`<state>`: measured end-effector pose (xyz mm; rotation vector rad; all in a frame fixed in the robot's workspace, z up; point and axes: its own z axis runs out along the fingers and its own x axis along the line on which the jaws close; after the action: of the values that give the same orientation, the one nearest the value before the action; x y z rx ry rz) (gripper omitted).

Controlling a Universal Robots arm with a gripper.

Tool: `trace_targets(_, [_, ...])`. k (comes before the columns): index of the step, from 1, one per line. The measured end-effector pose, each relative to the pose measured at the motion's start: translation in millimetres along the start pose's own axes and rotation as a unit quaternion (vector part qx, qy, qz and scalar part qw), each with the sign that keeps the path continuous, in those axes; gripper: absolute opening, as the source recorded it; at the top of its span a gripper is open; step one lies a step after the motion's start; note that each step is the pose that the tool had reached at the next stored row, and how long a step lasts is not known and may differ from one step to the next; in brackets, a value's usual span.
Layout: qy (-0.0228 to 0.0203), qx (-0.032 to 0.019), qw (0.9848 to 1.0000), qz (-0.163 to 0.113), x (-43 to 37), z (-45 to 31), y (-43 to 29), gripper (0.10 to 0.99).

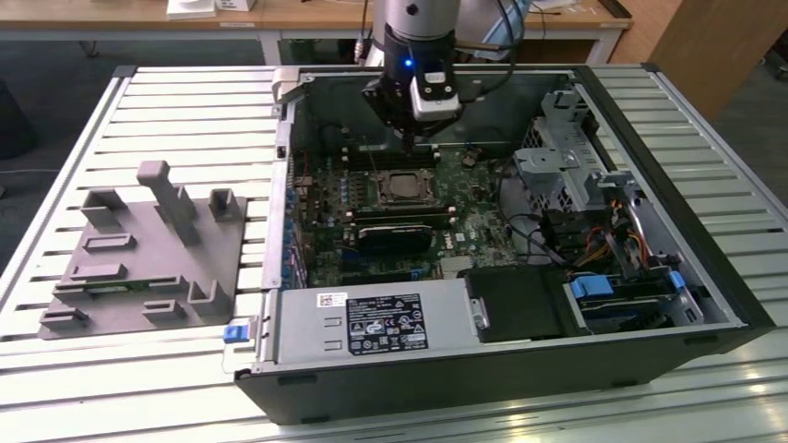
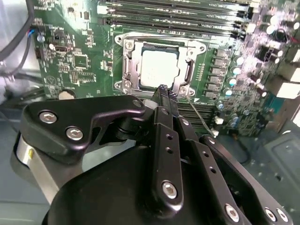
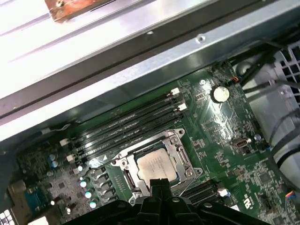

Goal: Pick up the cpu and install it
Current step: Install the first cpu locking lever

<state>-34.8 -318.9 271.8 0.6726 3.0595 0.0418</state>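
Observation:
The cpu, a small square chip with a silver-grey top, lies flat inside the black socket frame on the green motherboard of the open computer case. My gripper hangs over the board just behind the socket, apart from the chip. In both wrist views the cpu shows just past the black fingertips. The gripper has its fingers pressed together with nothing between them.
Black memory slots run beside the socket. The case walls surround the board, with a drive cage, cables and a power supply nearby. A grey plastic tray with upright posts stands on the slatted table at the exterior view's left.

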Motion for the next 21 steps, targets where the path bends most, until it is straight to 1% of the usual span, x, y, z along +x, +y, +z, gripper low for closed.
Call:
trace_targets(3, [0.0006,0.0000,0.9997,-0.022,0.0,0.0,0.0,0.106])
trace_targets(5, [0.0011,0.0000,0.9992,-0.039,0.0,0.0,0.0,0.106])
trace_targets(8, [0.0019,-0.0001,0.9978,-0.066,0.0,0.1,0.0,0.106])
trace_targets(10, [0.0024,-0.0001,0.9964,-0.084,0.0,0.1,0.0,0.106])
trace_targets(12, [0.0029,-0.0002,0.9947,-0.102,0.0,0.2,0.0,0.106])
trace_targets(15, [0.0036,-0.0003,0.9916,-0.129,0.0,0.4,0.0,0.106])
trace_targets(17, [0.0041,-0.0003,0.9891,-0.147,0.0,0.4,0.0,0.106])
trace_targets(21, [0.0051,-0.0005,0.9830,-0.183,0.0,0.6,0.0,0.106])
